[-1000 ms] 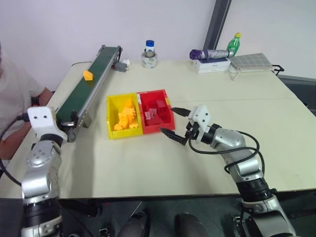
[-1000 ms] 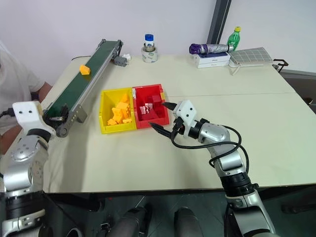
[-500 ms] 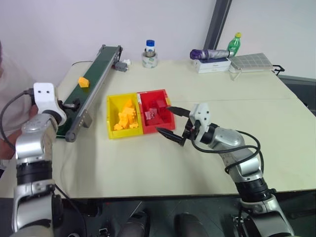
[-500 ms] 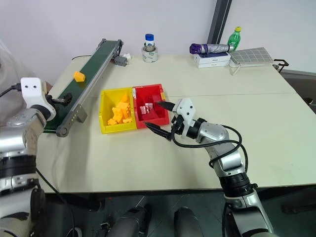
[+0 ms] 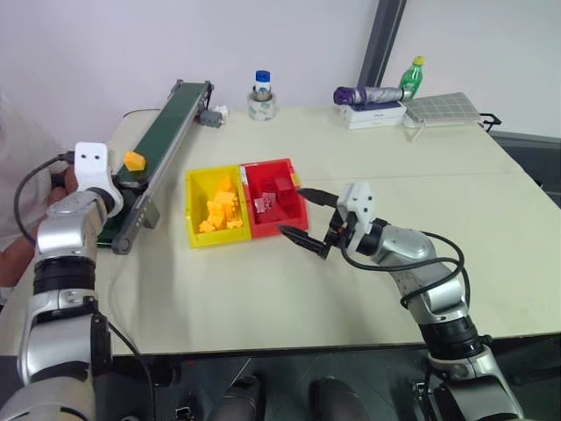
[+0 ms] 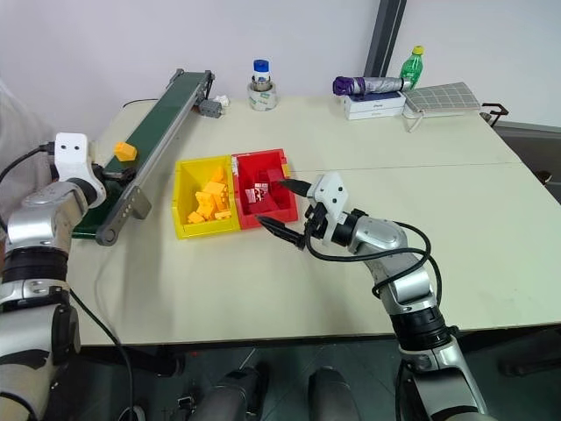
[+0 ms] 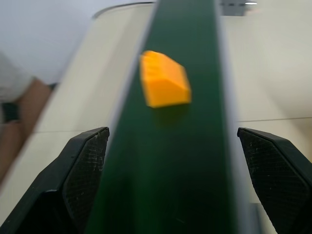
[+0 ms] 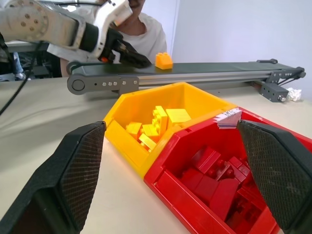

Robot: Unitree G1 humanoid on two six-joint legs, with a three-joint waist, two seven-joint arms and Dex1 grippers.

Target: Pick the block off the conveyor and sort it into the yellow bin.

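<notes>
Riding the dark green conveyor (image 5: pixel 165 133) along the counter's (image 5: pixel 368 167) left edge, the block (image 5: pixel 133 160) sits just ahead of the left gripper (image 7: pixel 173 161), whose fingers (image 7: pixel 83 161) stand wide apart on either side of the belt. Beside the conveyor, the yellow bin (image 5: pixel 195 206) holds yellow bricks, joined to a red bin (image 5: pixel 298 203) of red ones. Farther right, the right gripper (image 5: pixel 305 221) hovers near the red bin, fingers apart and empty.

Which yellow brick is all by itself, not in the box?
The block riding alone on the conveyor, in front of the open left gripper. The other yellow bricks lie piled in the yellow bin.
</notes>
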